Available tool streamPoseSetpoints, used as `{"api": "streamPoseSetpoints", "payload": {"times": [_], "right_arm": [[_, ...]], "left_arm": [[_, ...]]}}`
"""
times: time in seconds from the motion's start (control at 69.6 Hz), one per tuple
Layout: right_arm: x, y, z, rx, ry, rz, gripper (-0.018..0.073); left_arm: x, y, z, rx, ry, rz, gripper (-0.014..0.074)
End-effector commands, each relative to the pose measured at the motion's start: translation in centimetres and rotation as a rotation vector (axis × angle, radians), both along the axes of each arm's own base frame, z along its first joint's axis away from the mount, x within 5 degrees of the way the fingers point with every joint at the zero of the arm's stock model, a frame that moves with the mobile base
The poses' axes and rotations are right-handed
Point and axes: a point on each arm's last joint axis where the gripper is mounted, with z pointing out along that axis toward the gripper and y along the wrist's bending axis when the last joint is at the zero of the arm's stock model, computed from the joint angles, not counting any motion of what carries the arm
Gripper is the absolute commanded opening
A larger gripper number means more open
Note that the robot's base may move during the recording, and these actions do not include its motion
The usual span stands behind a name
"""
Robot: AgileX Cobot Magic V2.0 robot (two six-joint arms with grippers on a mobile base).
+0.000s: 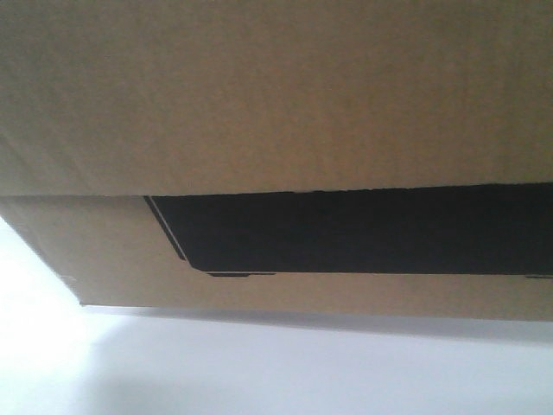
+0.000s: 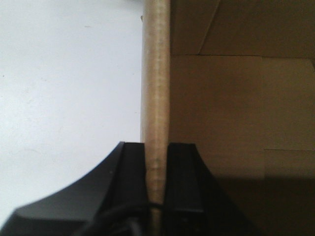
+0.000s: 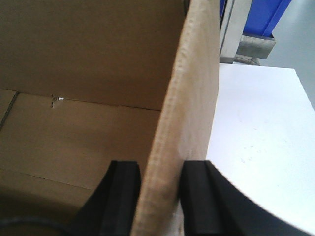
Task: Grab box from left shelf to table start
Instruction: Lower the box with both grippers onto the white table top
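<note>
The box (image 1: 276,95) is filling my front view and running off its top, left and right edges; its black panel (image 1: 363,229) is being cut off at the right, any lettering unreadable. My left claw (image 2: 156,152) and right claw (image 3: 160,169) are showing only fingertips. The bench (image 3: 261,132) is running out of frame. Blue bins (image 3: 261,14) are being cropped at the top.

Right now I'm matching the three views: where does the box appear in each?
Front view: the box fills the upper frame.
Left wrist view: its wall edge stands at centre, pinched by the left hand.
Right wrist view: its wall runs up the centre, in the right hand.
Shared landmark: the white table.
</note>
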Motion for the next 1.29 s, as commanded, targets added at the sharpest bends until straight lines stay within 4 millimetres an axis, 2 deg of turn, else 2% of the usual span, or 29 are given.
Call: {"api": "streamPoseSetpoints", "payload": {"times": [0.0,0.187,0.359,0.489,0.733,0.891,1.121,1.193,1.279], "right_arm": [[1.0,1.1,2.8,0.134,-0.166,0.074,0.0056],[4.5,1.5,3.1,0.122,-0.032,0.074,0.0056],[8.5,2.0,2.7,0.114,0.071,0.071,0.0056],[11.6,2.3,0.9,0.107,0.163,0.066,0.0056],[16.2,2.8,-2.8,0.1,0.274,0.055,0.0056],[17.9,2.9,-4.4,0.097,0.31,0.05,0.0056],[18.6,3.0,-5.4,0.093,0.348,0.048,0.006],[18.6,3.0,-5.4,0.093,0.35,0.048,0.0062],[18.6,3.0,-5.4,0.093,0.352,0.048,0.0112]], "left_arm": [[-0.4,-0.6,3.6,-0.159,-0.184,-0.017,-0.0097],[0.0,0.1,4.0,-0.147,-0.167,0.013,-0.0097],[1.2,2.2,4.7,-0.129,-0.15,0.108,-0.0097],[2.5,3.2,4.4,-0.118,-0.133,0.158,-0.0097],[5.9,2.6,1.2,-0.083,-0.036,0.173,-0.0097],[7.5,2.2,-0.8,-0.062,0.023,0.176,-0.0097],[8.2,2.0,-1.8,-0.049,0.053,0.176,-0.0088],[8.2,2.0,-1.8,-0.038,0.048,0.167,-0.0028],[8.2,2.0,-1.8,-0.038,0.048,0.166,0.012]]}}
